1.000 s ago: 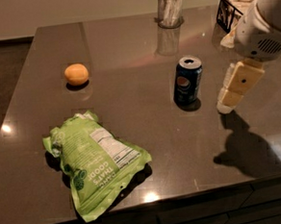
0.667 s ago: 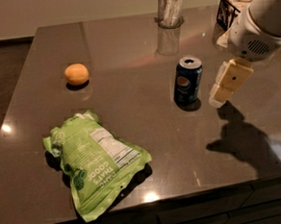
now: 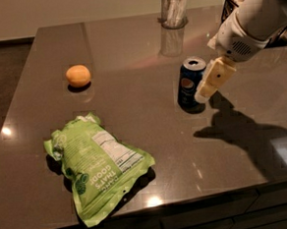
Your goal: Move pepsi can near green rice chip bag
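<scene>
Gripper [image 3: 203,92] held just beside the pepsi can [image 3: 189,81] on the dark surface [image 3: 129,48].
The can is seen upright, right of centre, with the gripper at its right side; the jaws are apart. The green rice chip bag [image 3: 98,166] is laid flat near the front left edge, well apart from the can.

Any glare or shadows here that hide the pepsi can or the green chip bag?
Camera view: dim warm light; the glossy table shows small glare spots near the green rice chip bag, none hiding it. Camera view: the arm casts a dark shadow right of the pepsi can, with the end effector at the can's right side; both are readable.
</scene>
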Tool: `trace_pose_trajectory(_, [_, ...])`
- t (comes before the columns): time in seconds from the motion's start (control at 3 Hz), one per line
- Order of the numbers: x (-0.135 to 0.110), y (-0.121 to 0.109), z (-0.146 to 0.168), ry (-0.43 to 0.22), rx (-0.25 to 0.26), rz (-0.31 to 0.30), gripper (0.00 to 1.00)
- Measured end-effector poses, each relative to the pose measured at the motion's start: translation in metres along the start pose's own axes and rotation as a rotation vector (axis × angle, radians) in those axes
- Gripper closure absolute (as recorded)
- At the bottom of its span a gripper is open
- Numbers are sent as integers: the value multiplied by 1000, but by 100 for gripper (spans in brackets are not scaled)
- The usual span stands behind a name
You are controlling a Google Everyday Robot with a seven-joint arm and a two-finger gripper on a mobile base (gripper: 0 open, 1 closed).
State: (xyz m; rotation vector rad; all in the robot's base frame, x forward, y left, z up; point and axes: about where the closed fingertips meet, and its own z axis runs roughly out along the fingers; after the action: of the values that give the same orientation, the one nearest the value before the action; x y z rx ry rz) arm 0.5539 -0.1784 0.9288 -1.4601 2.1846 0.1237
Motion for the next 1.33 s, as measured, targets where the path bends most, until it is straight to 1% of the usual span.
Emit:
trace_pose_trajectory(0.33, [-12, -3, 14, -34, -28, 8, 0])
trace_pose_trajectory(0.67, [-19, -5, 21, -50, -53, 19, 18])
trace_pose_trajectory(1.0, [-21, -4, 24, -59, -72, 25, 41])
trace_pose_trajectory(1.33, [-27, 1, 23, -63, -94, 20, 64])
